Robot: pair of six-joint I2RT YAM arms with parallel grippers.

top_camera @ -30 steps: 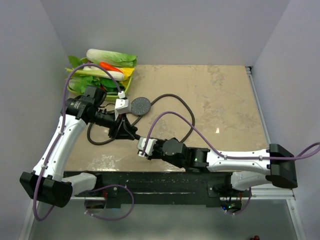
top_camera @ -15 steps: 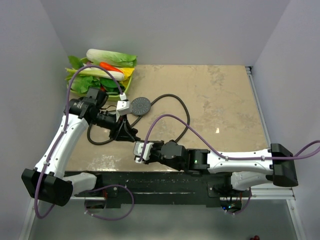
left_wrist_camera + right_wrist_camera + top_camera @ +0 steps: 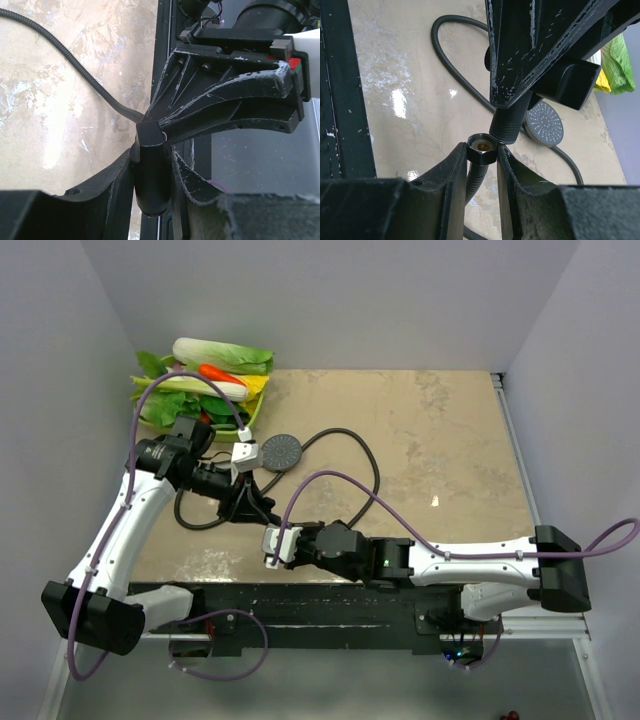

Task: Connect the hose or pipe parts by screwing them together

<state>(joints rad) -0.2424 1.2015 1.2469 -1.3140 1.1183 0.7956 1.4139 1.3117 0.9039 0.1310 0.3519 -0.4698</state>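
Left gripper (image 3: 151,160): closed narrow on a short black pipe part, one finger on each side. The dark grey shower head's round face is turned upward and sits near the back left of the table (image 3: 450,440), just in front of a pile of leafy vegetables (image 3: 215,365).

Right gripper (image 3: 481,155): closed narrow on the end nut (image 3: 481,146) of the dark flexible hose (image 3: 360,455), with the nut's open mouth facing up toward the pipe part.

Joint: the pipe part's threaded end (image 3: 507,127) stands just above the nut and slightly off to one side. Its threads are fully exposed, so the parts are not screwed together. Whether the two rims touch cannot be told.

Hose: it runs from the gripped nut in a loose loop across the middle of the table. Both grippers meet close together at the near left of the table.
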